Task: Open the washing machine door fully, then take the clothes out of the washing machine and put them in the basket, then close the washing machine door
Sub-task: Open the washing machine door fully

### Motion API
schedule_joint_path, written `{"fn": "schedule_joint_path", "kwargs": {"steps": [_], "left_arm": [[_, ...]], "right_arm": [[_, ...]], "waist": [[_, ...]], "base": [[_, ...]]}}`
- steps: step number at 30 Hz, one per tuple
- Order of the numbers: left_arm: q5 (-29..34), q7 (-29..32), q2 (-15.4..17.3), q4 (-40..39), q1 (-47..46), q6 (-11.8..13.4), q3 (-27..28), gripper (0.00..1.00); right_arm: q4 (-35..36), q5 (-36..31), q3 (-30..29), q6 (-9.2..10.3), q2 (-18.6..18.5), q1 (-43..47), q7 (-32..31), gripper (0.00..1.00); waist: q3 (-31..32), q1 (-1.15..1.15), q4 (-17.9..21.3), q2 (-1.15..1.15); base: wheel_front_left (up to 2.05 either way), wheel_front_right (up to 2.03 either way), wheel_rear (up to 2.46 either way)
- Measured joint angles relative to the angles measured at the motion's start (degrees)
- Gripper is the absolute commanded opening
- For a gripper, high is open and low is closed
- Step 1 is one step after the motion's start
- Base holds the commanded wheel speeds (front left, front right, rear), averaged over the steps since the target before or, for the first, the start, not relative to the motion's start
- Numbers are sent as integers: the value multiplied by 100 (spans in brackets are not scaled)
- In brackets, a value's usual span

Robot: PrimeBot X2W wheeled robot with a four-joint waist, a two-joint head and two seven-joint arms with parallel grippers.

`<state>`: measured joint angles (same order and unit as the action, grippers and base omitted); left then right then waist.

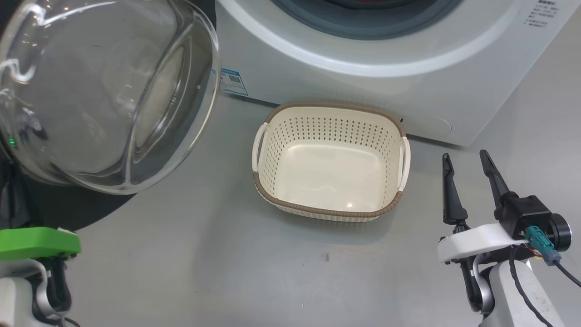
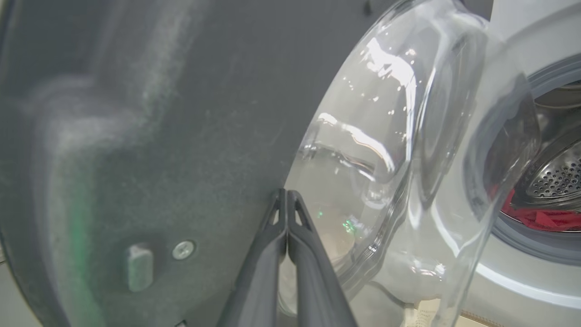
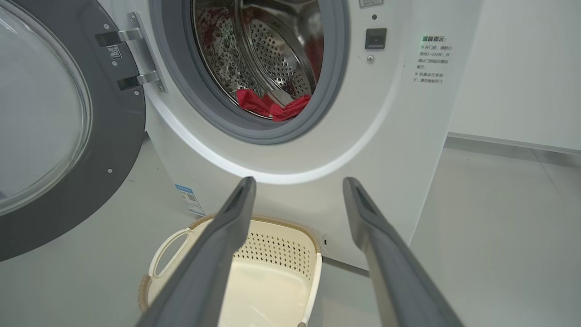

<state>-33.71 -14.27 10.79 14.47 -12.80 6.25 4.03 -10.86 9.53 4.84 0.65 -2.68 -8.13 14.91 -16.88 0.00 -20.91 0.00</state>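
Hovering well above the floor [image 1: 218, 272], the right gripper [image 1: 465, 156] has its two fingers spread wide with nothing between them. It sits just off the right-hand handle of the basket [image 1: 327, 212], fingers pointing toward the washing machine [image 1: 408, 91]. The basket stands on the floor close against the foot of the machine, below the round opening, with no garment in it yet.

On the robot's left, the left gripper [image 2: 287, 193] has its fingers pressed flat together and holds nothing. Its tips are at the inner face of the washing machine door [image 2: 136, 136], where the dark grey ring meets the glass bowl. Whether they touch cannot be told. The door hangs from its hinges on the left of the opening and looks swung well out, so the first step seems done or nearly so.

Farthest off, the clothes [image 3: 268, 105] lie as a low red heap at the front lip of the drum [image 3: 281, 59], just behind the grey rubber rim. The heap's longer run goes sideways along that lip. In the right wrist view the heap lies ahead of and above the gap between the fingers, a little to its left. The right arm therefore seems the better placed: open, aimed at the opening, needing to rise and reach forward over the basket.
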Motion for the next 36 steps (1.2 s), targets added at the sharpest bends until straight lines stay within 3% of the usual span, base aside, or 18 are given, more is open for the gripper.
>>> {"fn": "schedule_joint_path", "kwargs": {"steps": [10, 20, 36], "left_arm": [[-2, -44, -13, 331, -245, 0, 246, 0], [398, -44, -234, 92, -238, 0, 398, 0], [1221, -44, -405, -483, 650, -142, 13, 0]], "right_arm": [[-29, -18, -80, -5, -18, -108, 0, 100], [-131, 37, -52, -57, -16, -198, 0, 100], [-303, 313, 82, -110, -13, 75, 0, 100]], "waist": [[-200, 0, 74, 0], [-61, 0, 141, 0], [574, 0, 192, 0]], "base": [[0, 0, 0], [0, 0, 0], [0, 0, 0]]}}
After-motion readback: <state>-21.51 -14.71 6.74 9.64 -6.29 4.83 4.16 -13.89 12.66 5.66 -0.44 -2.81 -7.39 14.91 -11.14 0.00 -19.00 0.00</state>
